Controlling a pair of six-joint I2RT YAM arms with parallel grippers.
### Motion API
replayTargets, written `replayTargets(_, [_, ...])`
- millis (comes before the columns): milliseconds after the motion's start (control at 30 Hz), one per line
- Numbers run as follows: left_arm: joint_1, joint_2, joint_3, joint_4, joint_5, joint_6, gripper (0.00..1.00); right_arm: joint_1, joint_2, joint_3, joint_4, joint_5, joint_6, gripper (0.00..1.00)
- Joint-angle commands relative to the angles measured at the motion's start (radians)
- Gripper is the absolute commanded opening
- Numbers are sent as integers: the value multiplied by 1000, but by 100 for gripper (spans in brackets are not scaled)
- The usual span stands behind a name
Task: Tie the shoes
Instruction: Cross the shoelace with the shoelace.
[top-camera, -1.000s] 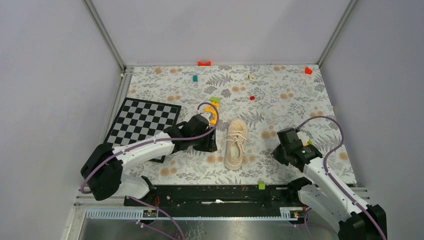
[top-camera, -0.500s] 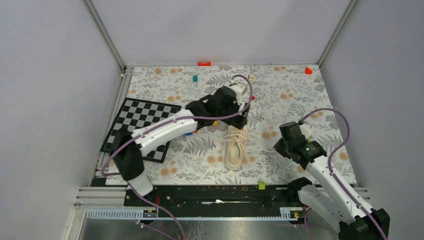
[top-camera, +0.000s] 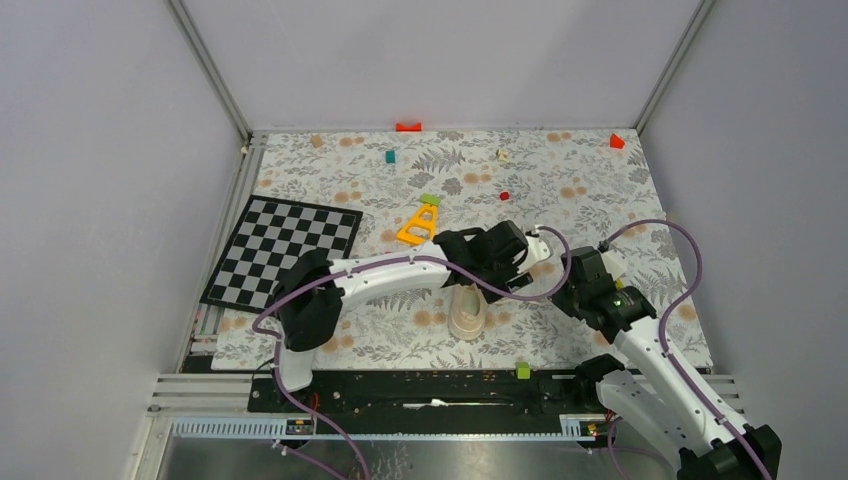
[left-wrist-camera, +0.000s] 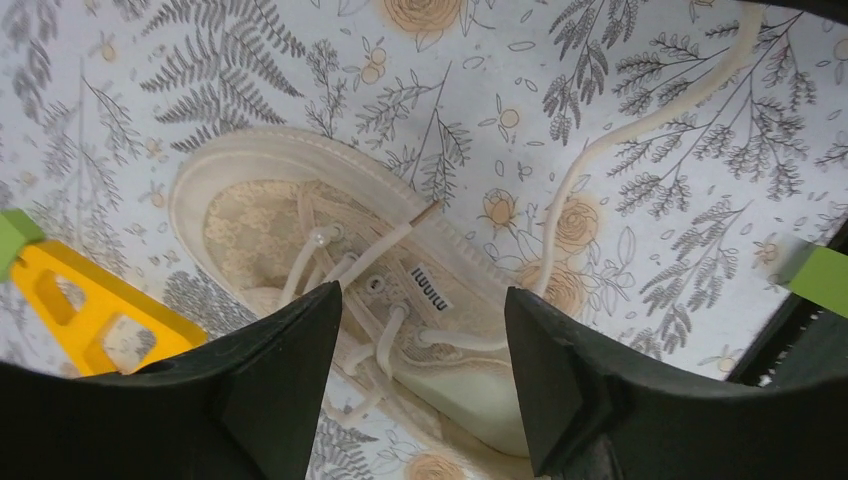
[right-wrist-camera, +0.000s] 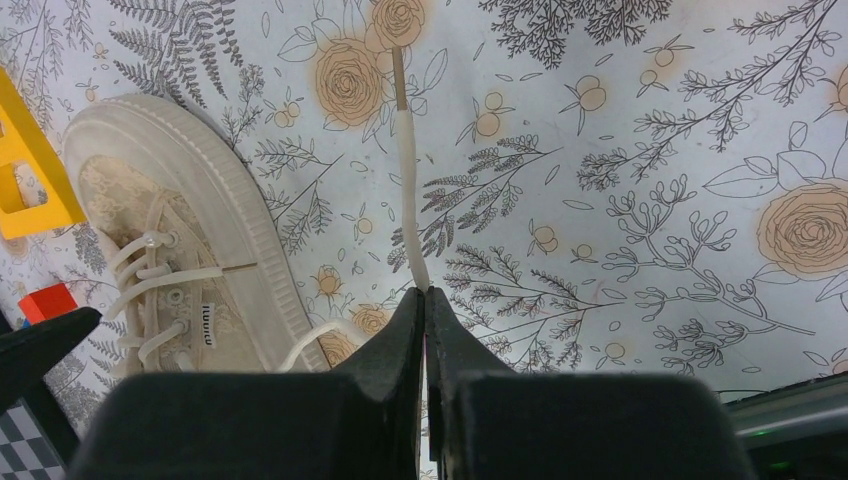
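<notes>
Sneaker (top-camera: 468, 318) on the flowered tablecloth (top-camera: 600, 190), mid-table toward the near edge, sole down. From above, only its near end showing, the rest under the left arm (top-camera: 400, 268) stretched across from the left. Cream-beige fabric, pale sole, small label beside the eyelets (lettering hard to read).

Above the laced part of the shoe, left gripper (left-wrist-camera: 422, 300), fingers (left-wrist-camera: 290, 380) spread wide, nothing held between them. Touching the shoe or not: cannot tell.

Just to the right of the sneaker, low over the cloth, right gripper (right-wrist-camera: 425, 296), fingers pressed together and pinching a lace (right-wrist-camera: 405, 180). From the pinch, free end straight out across the cloth, tip beside an orange rose of the print. On the other side of the pinch, slack curving back toward the shoe's side. Second lace end (left-wrist-camera: 395, 235) draped across the upper, tip at the rim of the sole.

Near the toe, yellow-orange triangular piece (top-camera: 418, 225), with a small green block (top-camera: 430, 199) at its far tip. Chessboard (top-camera: 285, 250) at the left edge of the cloth, well apart from the shoe. Farther back, small red block (top-camera: 504, 195) and teal block (top-camera: 390, 156). Another green block (top-camera: 521, 371) on the black rail (top-camera: 400, 382) by the arm bases.
</notes>
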Motion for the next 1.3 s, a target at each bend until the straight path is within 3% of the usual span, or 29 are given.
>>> replayTargets(0, [-22,8,6,106,-63,147,67,-2,9,-2,1,16,5,0])
replayTargets(233, [-26,69,2,143,-59,204,64,-1,15,2,4,15,2,0])
replayTargets(867, [-21,117,-104,201,-218,278,57,-2,1,10,-6,14,18,0])
replayTargets(1067, [-15,137,-83,176,-211,276,32,-2,-2,23,-15,20,18,0])
replayTargets(1200, [-14,127,-63,163,-207,267,3,-1,-8,30,-24,26,18,0])
replayTargets(1267, [-10,108,-55,164,-211,253,0,-1,-12,37,-29,29,19,0])
